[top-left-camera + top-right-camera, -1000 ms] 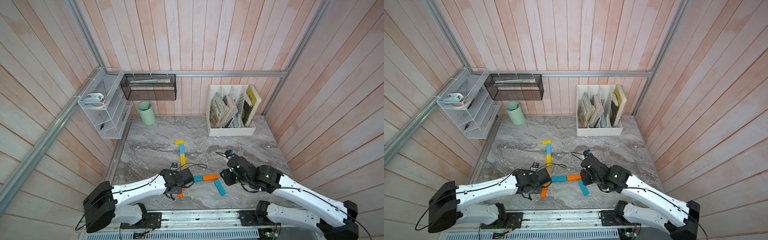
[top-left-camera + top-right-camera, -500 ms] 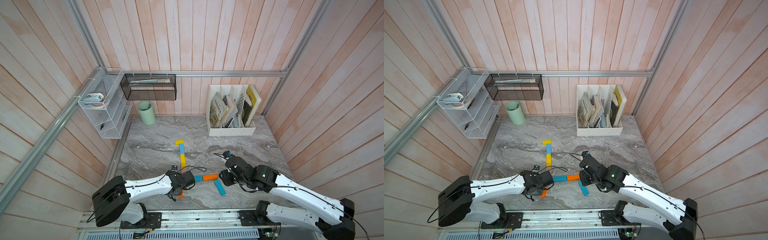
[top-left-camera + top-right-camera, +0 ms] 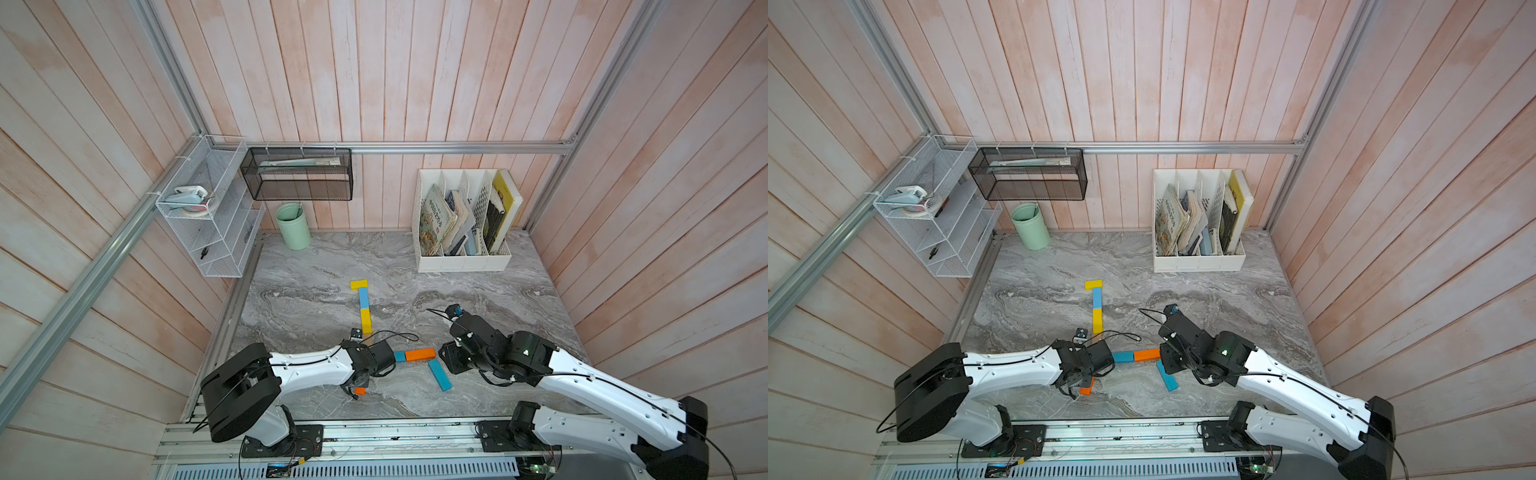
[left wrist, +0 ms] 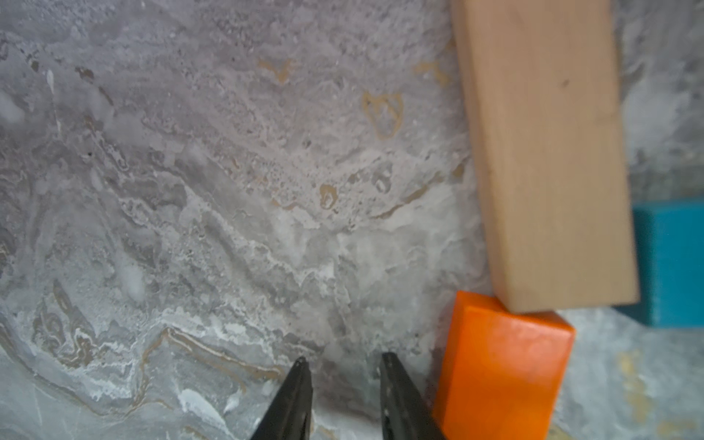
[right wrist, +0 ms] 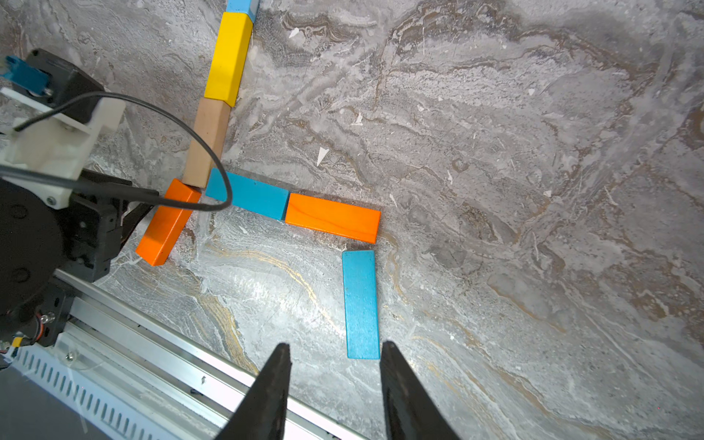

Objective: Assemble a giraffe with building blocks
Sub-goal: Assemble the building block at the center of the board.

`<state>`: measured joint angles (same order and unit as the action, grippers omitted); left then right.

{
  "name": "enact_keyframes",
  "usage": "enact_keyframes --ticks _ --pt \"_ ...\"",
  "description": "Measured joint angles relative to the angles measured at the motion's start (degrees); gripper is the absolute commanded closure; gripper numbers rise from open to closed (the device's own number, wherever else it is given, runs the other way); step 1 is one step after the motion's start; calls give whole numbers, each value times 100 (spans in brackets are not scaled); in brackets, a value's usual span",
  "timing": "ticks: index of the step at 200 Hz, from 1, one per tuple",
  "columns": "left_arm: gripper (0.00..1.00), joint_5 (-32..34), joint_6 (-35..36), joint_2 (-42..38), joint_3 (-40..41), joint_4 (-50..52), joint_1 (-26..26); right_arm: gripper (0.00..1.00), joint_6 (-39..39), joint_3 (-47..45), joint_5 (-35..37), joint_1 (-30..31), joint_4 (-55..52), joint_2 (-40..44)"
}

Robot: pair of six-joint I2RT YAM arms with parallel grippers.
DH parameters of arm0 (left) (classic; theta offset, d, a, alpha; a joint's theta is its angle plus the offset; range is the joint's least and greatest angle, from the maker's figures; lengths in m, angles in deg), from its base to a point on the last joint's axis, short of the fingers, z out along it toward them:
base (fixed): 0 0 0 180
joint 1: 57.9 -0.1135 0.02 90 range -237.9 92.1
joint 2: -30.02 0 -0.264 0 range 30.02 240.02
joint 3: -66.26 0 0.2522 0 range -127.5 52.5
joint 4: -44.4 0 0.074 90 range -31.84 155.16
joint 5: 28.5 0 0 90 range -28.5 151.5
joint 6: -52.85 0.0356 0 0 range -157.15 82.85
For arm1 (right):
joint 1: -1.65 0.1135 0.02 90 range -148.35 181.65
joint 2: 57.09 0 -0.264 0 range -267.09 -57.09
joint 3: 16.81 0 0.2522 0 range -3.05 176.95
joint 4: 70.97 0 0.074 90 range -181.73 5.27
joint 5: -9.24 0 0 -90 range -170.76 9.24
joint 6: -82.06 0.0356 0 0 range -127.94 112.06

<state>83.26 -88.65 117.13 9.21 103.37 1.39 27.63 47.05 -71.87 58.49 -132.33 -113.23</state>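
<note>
The giraffe [image 3: 365, 320] looks finished, all eight blocks [image 3: 358, 284] laid from head to legs. The left pincer [image 4: 343, 362], slightly spread and empty, sits just beside the orange leg [image 4: 503, 365]. The right pincer [image 5: 333, 348], spread and empty, has the blue leg [image 5: 360, 304] just ahead of its tips. Probably only a nudge to the orange leg remains before retreat.

Top views: high up, looking down on the whole table [image 3: 316, 257]; nearly identical.
Left wrist: close above the tabletop.
Right wrist: farther back; shares the orange block [image 5: 167, 223] with the left wrist view.
</note>
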Motion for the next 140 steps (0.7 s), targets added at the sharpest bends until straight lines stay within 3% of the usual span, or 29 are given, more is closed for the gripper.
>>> enact_keyframes --ticks 140 --pt "63 -46 186 155 -170 -129 4 58 0 -68 0 0 0 13"
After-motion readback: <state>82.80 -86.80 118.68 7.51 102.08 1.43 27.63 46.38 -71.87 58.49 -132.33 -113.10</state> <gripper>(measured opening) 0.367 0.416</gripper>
